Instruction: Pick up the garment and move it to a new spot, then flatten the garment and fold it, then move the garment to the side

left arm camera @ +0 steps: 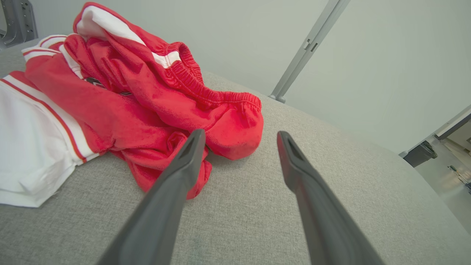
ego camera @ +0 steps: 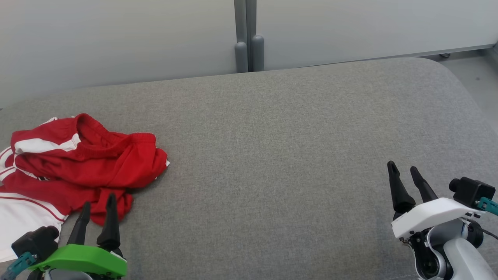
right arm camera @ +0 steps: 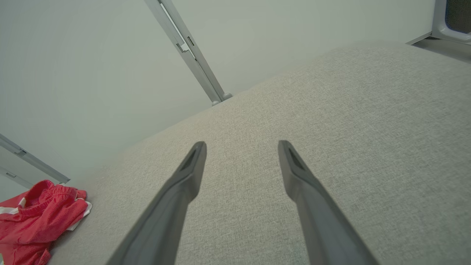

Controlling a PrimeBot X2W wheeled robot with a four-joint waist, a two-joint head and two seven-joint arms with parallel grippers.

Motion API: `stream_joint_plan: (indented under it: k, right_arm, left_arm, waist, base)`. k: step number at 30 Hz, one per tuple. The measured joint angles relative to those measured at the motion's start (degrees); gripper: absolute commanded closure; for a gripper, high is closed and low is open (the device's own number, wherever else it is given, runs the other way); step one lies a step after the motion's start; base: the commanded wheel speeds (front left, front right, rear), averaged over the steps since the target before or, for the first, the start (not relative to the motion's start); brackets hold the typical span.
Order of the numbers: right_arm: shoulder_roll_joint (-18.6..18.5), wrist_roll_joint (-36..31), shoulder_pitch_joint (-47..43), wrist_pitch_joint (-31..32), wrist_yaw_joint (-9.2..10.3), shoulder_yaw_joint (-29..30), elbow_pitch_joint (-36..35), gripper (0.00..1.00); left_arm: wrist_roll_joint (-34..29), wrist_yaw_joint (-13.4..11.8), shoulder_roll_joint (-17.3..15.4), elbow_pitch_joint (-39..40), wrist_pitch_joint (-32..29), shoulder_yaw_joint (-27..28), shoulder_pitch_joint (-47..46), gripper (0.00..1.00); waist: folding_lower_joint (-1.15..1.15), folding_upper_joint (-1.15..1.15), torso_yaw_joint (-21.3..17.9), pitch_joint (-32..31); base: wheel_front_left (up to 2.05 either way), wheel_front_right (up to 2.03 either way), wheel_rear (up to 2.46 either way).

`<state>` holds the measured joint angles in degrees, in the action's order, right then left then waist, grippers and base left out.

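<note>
Saw left tool (ego camera: 99, 200) nearest, low and pointing forward, fingers spread and holding nothing, tips just beside the near fold of one crumpled red-and-white garment (ego camera: 85, 163) heaped at the left of the grey surface (ego camera: 272, 155). Counted two tools; found right tool (ego camera: 401, 166) well apart at the right, likewise spread.

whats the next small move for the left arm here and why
Probably ease the left gripper forward and down onto the nearest red fold of the garment. Its jaws stand open and empty, with the tips right at the edge of the crumpled heap, which lies bunched at the left of the grey cushion. The right gripper, also open, sits far off to the right.
</note>
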<state>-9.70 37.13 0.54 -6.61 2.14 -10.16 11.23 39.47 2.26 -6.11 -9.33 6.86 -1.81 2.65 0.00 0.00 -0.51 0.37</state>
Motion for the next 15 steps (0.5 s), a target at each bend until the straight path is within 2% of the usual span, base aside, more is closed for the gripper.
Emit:
stream_joint_plan:
  k: [15]
  right_arm:
    - [-1.32,-9.58,-0.55,-2.99,1.08,-1.79,-1.93,0.00]
  left_arm:
    - [-11.74,-0.26,-0.40,0.88,2.70,-0.45,1.48,0.00]
  waist:
    - [0.00,0.00,-0.88,0.08]
  base:
    - [0.00,0.00,0.00]
